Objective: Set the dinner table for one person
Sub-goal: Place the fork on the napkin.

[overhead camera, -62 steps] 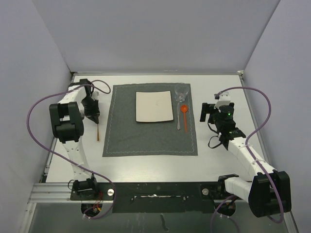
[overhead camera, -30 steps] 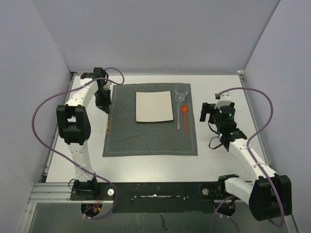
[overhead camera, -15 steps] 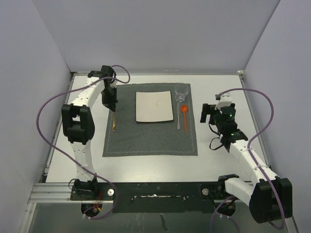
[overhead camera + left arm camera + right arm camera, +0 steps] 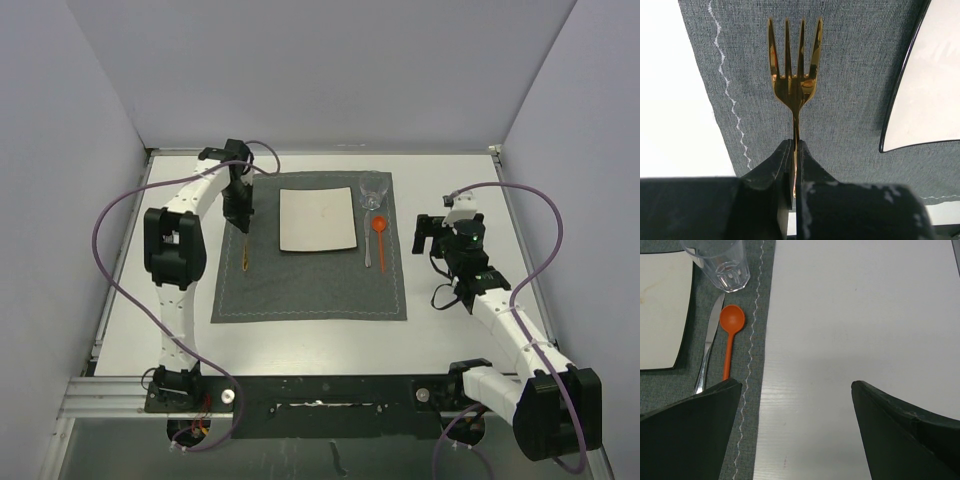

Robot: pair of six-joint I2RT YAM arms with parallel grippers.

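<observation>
The dinner table (image 4: 450,320) is a white top carrying a dark grey placemat (image 4: 310,285). On the mat lie a white square plate (image 4: 317,220), a clear glass (image 4: 373,192), an orange spoon (image 4: 380,232) and a metal knife (image 4: 368,250). My left gripper (image 4: 243,225) is shut on the handle of a gold fork (image 4: 246,255), just left of the plate. In the left wrist view the fork (image 4: 794,75) points away from the gripper (image 4: 795,150), above the mat. My right gripper (image 4: 422,232) stands open over bare table right of the mat, holding nothing (image 4: 795,385).
The mat's white stitched edge (image 4: 727,90) runs left of the fork, and the plate's corner (image 4: 930,90) lies to its right. Spoon (image 4: 731,330), knife (image 4: 710,345) and glass (image 4: 720,262) sit left of the right gripper. Grey walls enclose the table on three sides.
The left arm has carried the fork rightward from the table's left side onto the placemat, close to the plate's left edge. The right arm has stayed put.
</observation>
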